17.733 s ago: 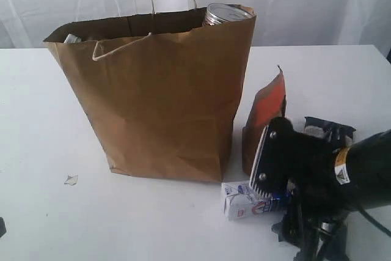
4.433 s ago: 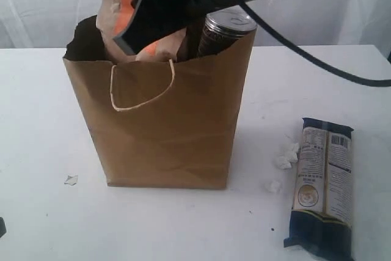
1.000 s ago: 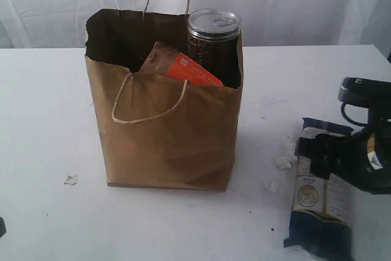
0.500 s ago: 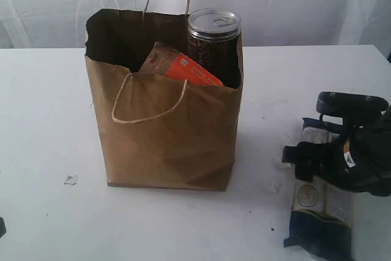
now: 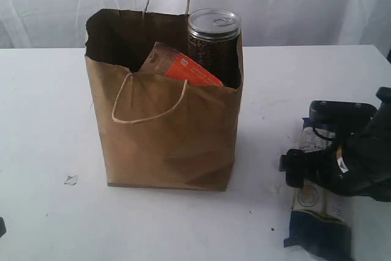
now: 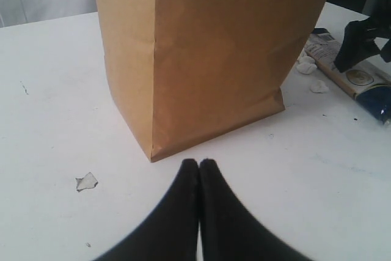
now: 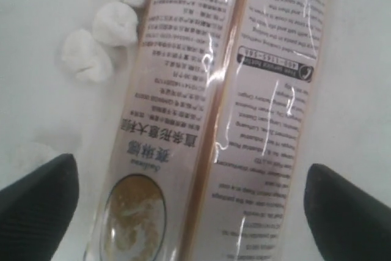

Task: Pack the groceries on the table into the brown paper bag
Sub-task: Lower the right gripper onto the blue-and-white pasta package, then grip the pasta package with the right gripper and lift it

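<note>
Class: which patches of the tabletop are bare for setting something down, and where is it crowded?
Bare: table left of the brown paper bag, bar one scrap, and the strip before it. Crowded: right of the bag: crumbs, pasta packet, right arm above.

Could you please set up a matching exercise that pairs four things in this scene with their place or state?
Things:
1. pasta packet
2. pull-tab can
3. left tool
4. right tool

Place or state:
A. shut
B. upright inside the brown paper bag
C. open
D. lying flat on the table

Pairs: 1-D, 2-B, 3-A, 4-C
</note>
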Robot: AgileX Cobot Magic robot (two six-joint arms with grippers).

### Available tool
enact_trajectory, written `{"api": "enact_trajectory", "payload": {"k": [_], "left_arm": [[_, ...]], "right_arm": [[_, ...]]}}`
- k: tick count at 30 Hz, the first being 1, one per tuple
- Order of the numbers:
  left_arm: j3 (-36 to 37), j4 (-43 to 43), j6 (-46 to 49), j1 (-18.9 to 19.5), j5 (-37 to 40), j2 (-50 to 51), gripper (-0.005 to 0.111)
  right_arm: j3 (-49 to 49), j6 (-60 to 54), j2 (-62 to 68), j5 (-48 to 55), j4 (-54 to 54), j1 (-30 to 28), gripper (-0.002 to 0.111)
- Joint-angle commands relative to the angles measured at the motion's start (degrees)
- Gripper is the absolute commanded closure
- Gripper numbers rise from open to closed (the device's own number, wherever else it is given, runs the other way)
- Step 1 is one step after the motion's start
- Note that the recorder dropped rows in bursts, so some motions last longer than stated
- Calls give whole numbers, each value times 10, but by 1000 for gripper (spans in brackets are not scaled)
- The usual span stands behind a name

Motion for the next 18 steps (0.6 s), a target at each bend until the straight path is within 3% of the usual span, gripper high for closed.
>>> {"api": "enact_trajectory", "payload": {"k": [1,18], "left_arm": [[2,-6,1,0,2,-3,107],[2,-6,1,0,2,-3,107]], "right_arm": [[2,-7,6,7,-14,-18,16],[2,-5,69,-48,2,-23,16]]}}
